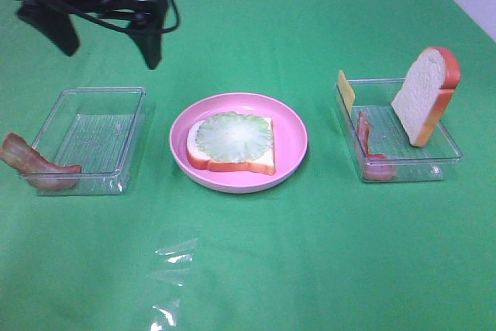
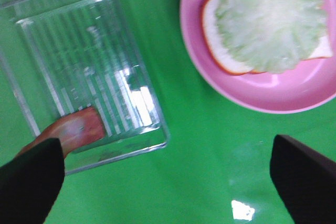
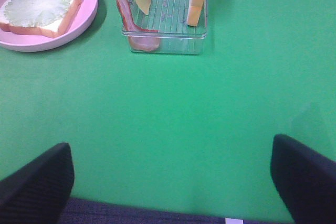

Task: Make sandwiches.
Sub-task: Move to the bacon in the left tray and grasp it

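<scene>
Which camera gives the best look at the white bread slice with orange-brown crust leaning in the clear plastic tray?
The exterior high view: the bread slice shows whole there, white face and crust. The right wrist view catches it edge-on with its top cut off. The left wrist view misses it entirely.

On the desk (image 1: pixel 248 269), the left tray (image 1: pixel 101 141), the plate (image 1: pixel 291 137) and the right tray (image 1: pixel 385 110) are set in a row from left to right. A flat bread slice (image 1: pixel 232 165) is laid on the plate, and a lettuce leaf (image 1: pixel 232 136) is laid on top of it. The left bacon strip (image 1: pixel 31 162) is draped over the left tray's left wall near the front, with one end inside. In the right tray, the right bacon strip (image 1: pixel 364 137) is propped against the left wall, the cheese slice (image 1: pixel 346 89) is stood at the rear left corner, and the upright bread slice (image 1: pixel 422 98) is leaned, tilted, on the right side.
</scene>
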Robot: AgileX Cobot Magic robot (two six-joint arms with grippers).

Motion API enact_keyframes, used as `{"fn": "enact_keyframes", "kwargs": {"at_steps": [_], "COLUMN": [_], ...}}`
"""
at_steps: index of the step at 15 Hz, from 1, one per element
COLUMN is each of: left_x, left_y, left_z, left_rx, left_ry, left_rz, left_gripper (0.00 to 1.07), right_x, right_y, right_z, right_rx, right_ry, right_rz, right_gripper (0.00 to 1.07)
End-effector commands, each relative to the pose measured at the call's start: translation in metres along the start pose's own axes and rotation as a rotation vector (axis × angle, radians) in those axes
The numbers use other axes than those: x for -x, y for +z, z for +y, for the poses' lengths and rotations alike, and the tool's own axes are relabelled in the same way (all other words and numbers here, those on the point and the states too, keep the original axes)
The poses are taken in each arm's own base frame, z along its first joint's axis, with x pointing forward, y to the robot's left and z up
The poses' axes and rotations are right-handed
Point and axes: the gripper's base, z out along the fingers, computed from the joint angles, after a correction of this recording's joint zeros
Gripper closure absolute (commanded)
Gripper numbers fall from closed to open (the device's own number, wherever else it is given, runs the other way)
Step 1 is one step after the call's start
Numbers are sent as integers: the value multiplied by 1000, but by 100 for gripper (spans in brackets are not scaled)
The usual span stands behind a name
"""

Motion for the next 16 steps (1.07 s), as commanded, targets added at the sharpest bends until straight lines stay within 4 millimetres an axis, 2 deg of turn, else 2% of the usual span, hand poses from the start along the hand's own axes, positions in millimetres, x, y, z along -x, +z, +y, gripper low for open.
{"fn": "enact_keyframes", "kwargs": {"at_steps": [1, 4, 7, 9, 10, 13, 16], "left_x": [-33, -51, -54, -53, -54, -61, -58], "left_y": [-9, 3, 14, 23, 41, 67, 82], "left_z": [48, 99, 124, 130, 132, 133, 134], "left_rx": [54, 81, 88, 92, 87, 90, 77], "left_ry": [-107, -220, -261, -263, -277, -295, -291], "left_rz": [147, 221, 254, 264, 311, 319, 294], "left_gripper": [6, 6, 6, 6, 6, 6, 6], "right_x": [-2, -2, -2, -2, -2, -2, -2], "right_y": [-2, -2, -2, -2, -2, -2, -2], "right_z": [0, 0, 0, 0, 0, 0, 0], "right_rx": [-4, -4, -4, -4, -2, -1, -1], "right_ry": [4, 4, 4, 4, 5, 5, 5], "right_rz": [-33, -33, -33, -33, -33, -33, -33], "right_gripper": [10, 10, 10, 10, 10, 10, 10]}}
